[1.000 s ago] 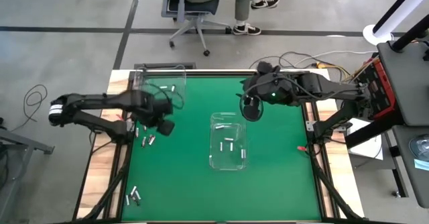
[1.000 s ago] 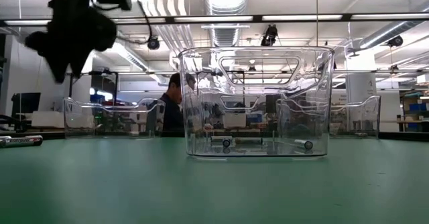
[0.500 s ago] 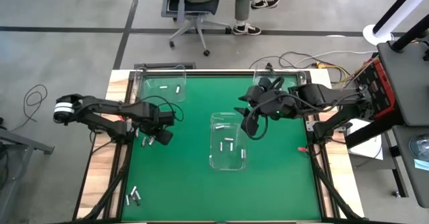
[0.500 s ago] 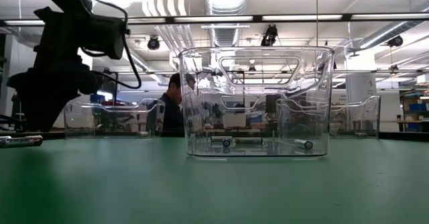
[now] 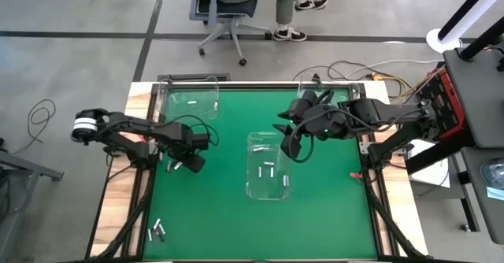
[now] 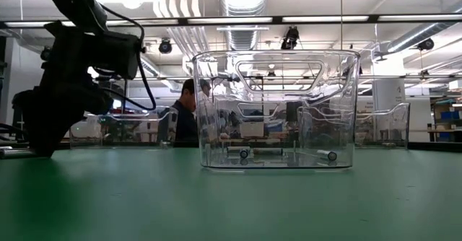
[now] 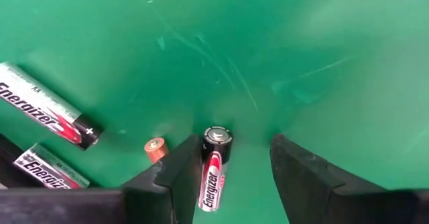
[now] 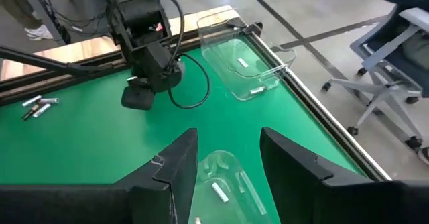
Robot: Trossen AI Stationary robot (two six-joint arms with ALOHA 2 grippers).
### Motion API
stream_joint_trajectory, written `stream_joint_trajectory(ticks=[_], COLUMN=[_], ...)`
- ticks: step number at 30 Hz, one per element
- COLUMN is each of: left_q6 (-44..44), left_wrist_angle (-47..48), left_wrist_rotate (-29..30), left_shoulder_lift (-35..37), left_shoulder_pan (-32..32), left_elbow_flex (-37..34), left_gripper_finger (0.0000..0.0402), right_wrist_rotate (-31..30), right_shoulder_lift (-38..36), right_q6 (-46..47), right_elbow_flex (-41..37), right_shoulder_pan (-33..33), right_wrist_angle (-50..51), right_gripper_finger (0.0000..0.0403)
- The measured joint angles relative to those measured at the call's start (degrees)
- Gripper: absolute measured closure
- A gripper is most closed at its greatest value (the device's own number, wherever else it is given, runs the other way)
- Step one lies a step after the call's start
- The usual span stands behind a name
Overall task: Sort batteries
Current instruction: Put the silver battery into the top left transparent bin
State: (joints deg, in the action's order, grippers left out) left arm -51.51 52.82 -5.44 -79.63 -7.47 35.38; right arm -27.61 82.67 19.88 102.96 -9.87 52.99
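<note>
The left gripper [image 7: 231, 174] is down at the green mat [image 7: 301, 43], fingers spread, with an Energizer AA battery [image 7: 214, 170] lying between them, against the inner face of one finger [image 7: 181, 177]. Its long axis runs along the fingers, one end cap pointing away from the wrist. A copper-ended cell [image 7: 155, 148] sits just outside that finger; two more AA batteries [image 7: 47, 110] lie beyond. The right gripper [image 8: 228, 157], fingers apart, hovers over the central clear bin [image 5: 268, 165], which holds several batteries.

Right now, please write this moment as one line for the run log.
left claw: open, down on mat astride one AA battery | right claw: open, above middle clear bin | bin: holds batteries
</note>
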Motion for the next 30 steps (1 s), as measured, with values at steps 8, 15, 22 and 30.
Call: stream_joint_trajectory(ticks=[8,15,22,30], left_q6=[0.84,2.74,6.80,17.27], left_wrist_angle=[-0.92,-1.37,5.53,14.74], left_wrist_rotate=[-2.05,-2.88,-0.24,13.80], left_shoulder_lift=[-3.14,-4.60,1.79,3.14], left_shoulder_pan=[1.26,1.48,1.23,-12.10], left_elbow_flex=[0.61,1.09,13.99,35.49], left_gripper_finger=[0.0297,0.0379,0.0379,0.0379], right_wrist_rotate=[-1.74,-2.58,-2.64,-2.63], right_shoulder_lift=[0.01,-0.06,-1.14,-1.22], right_q6=[-1.24,-4.00,-6.01,-7.87], right_elbow_flex=[-0.02,0.01,1.77,1.84], right_shoulder_pan=[0.15,0.15,0.15,0.15], right_wrist_angle=[0.04,0.15,0.66,0.70], right_gripper_finger=[0.0267,0.0276,0.0280,0.0272])
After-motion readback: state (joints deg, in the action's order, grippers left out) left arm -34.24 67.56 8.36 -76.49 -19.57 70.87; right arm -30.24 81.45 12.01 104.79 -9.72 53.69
